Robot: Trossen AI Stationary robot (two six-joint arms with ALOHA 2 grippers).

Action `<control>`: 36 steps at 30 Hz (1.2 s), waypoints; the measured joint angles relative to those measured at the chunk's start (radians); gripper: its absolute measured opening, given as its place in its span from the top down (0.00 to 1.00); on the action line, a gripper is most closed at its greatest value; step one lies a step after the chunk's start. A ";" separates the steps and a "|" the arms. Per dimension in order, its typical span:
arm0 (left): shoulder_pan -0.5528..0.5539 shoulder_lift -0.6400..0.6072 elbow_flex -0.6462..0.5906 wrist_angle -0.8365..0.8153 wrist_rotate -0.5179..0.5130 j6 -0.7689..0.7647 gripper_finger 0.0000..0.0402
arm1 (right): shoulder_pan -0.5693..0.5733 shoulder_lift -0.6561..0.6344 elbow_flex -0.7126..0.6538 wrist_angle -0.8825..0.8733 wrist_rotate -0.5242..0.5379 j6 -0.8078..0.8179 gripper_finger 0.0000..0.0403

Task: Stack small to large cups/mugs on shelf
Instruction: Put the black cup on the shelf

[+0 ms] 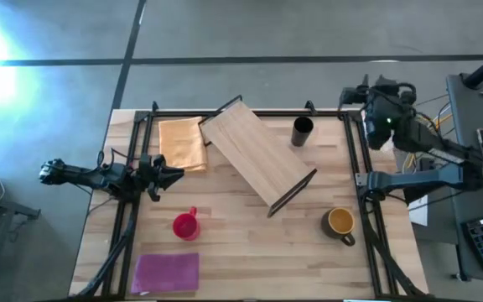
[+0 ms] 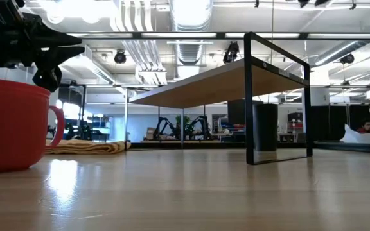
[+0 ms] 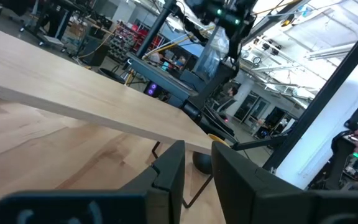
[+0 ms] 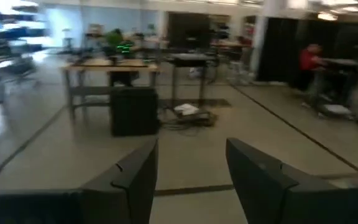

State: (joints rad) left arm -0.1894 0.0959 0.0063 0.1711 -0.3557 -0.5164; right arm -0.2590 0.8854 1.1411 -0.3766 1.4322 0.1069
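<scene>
Left gripper [image 1: 177, 175] slightly parted, empty, above table edge beside red mug [image 1: 185, 225]; right gripper [image 4: 191, 168] partly open, empty.

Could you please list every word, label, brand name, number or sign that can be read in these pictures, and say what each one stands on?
None: no text can be read in any view.
Red handled mug: plain, no print visible.
Narrow black cylindrical cup: no marking to be seen.
Dark mug with yellow-orange inside: no marking to be seen.
Long light-wood shelf board with dark metal end frames: bare wood.
Background room in the wrist views: any signs too blurred to read.
</scene>
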 joint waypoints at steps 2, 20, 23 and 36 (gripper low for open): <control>0.000 0.000 0.000 0.000 0.000 0.000 0.84 | 0.020 0.049 0.098 -0.129 -0.076 0.074 0.55; 0.000 0.000 0.000 0.001 0.000 0.000 0.84 | -0.088 0.233 0.332 -1.172 -0.675 0.773 0.53; 0.000 0.003 0.000 0.001 0.001 0.000 0.84 | -0.218 0.198 0.280 -1.127 -0.761 0.685 0.48; 0.000 0.008 0.000 0.002 0.000 0.000 0.84 | -0.562 0.296 0.007 -0.759 -1.282 0.479 0.34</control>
State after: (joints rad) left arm -0.1894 0.1040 0.0063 0.1726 -0.3553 -0.5164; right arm -0.8208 1.1812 1.1477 -1.1357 0.1506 0.5864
